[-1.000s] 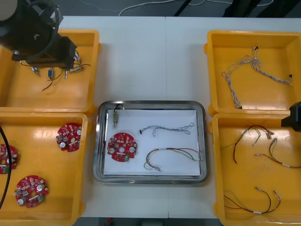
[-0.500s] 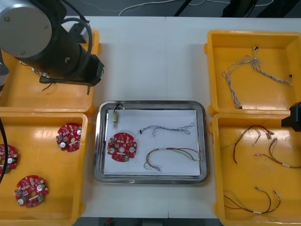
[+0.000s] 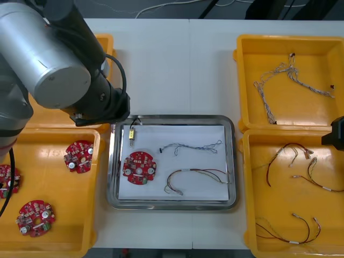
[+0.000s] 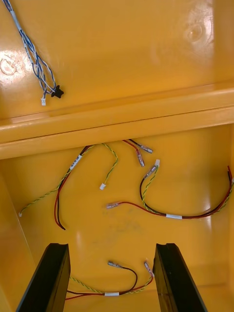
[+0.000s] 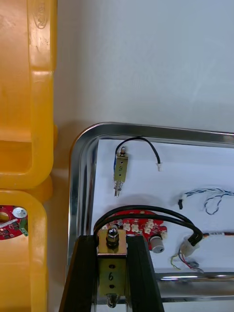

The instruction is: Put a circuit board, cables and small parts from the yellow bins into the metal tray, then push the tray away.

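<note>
Left claw (image 5: 112,242) grips a small metal part (image 5: 112,277) by the metal tray's (image 3: 172,117) far-left corner; bare bench (image 3: 172,64) lies beyond. Right claw (image 4: 111,251) hangs open above the near right yellow bin (image 4: 195,163).

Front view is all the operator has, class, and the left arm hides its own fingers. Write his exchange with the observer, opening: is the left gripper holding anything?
Observer: Yes, the left gripper is shut on a small metal part with a black cable.
Operator: Where is it?
Observer: Above the metal tray, a red circuit board on the near side of the held part.
Operator: And the right gripper?
Observer: Open, over red and yellow cables in a yellow bin.
</note>
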